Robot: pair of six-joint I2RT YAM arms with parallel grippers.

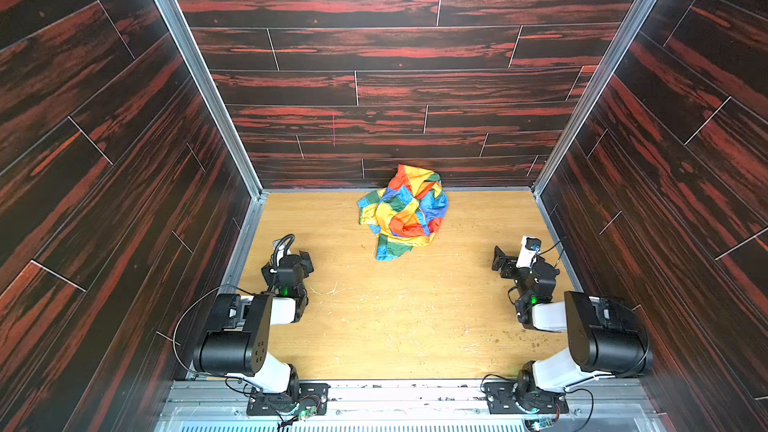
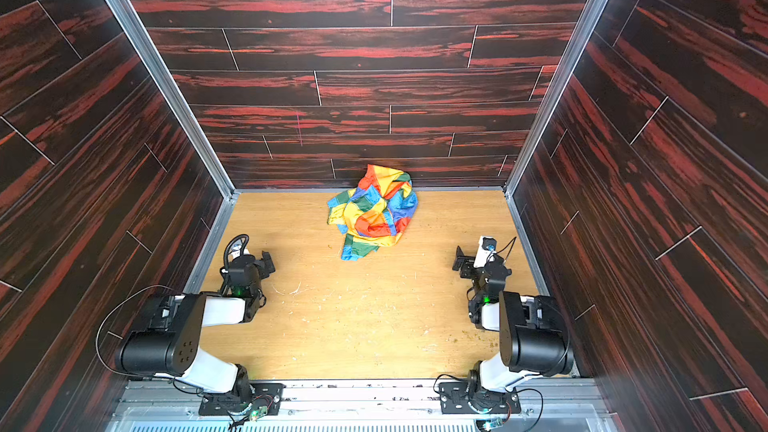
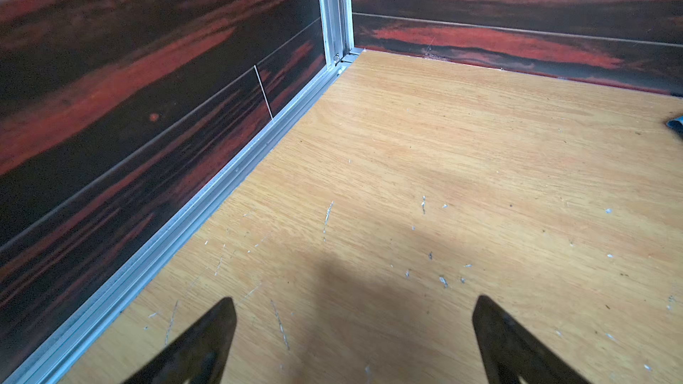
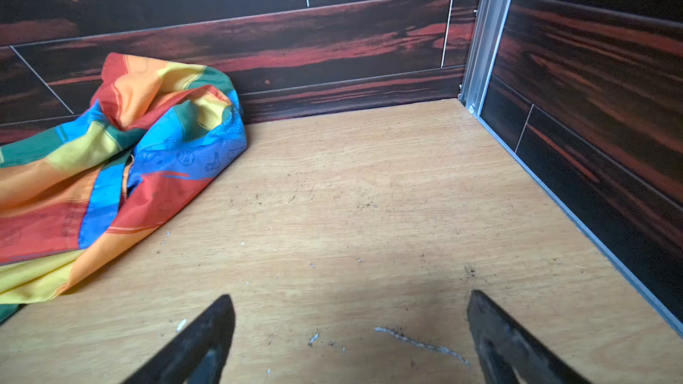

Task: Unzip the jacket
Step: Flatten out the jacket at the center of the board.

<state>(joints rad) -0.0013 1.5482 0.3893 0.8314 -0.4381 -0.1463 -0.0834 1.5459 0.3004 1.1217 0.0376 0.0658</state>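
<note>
- Jacket (image 1: 402, 211): a crumpled heap, not laid flat. Thin fabric with a slight sheen, in blocks of yellow, green, blue, red and orange.
- It sits on the table (image 1: 395, 326) at the far middle, with its far edge bunched up against the back wall (image 1: 374, 56). It shows in both top views.
- In the right wrist view the folds are soft and rounded, and a blue panel carries small dark line drawings. The zipper cannot be made out in the heap.
- The table is a light wood-grain board with a matte surface, scuffed with pale scratches and flecks. Dark crumbs are scattered nearer the right arm.
- The walls are dark planks streaked with red, with thin pale joints. Ribbed silver metal rails (image 1: 195, 64) run up the corners and along the foot of the side walls.
- Left gripper (image 1: 305, 261): close to the left side wall, well apart from the jacket. Its jaws stand wide apart. In the left wrist view its two dark, tapered fingers (image 3: 207, 341) have only bare board between them.
- Right gripper (image 1: 498, 257): close to the right side wall, jaws likewise spread wide over bare board. The jacket lies ahead and off to one side of it, not touching.
- Arms (image 1: 232, 347): black rounded joints and smooth white shells, folded at the near edge and bolted to black plates.
</note>
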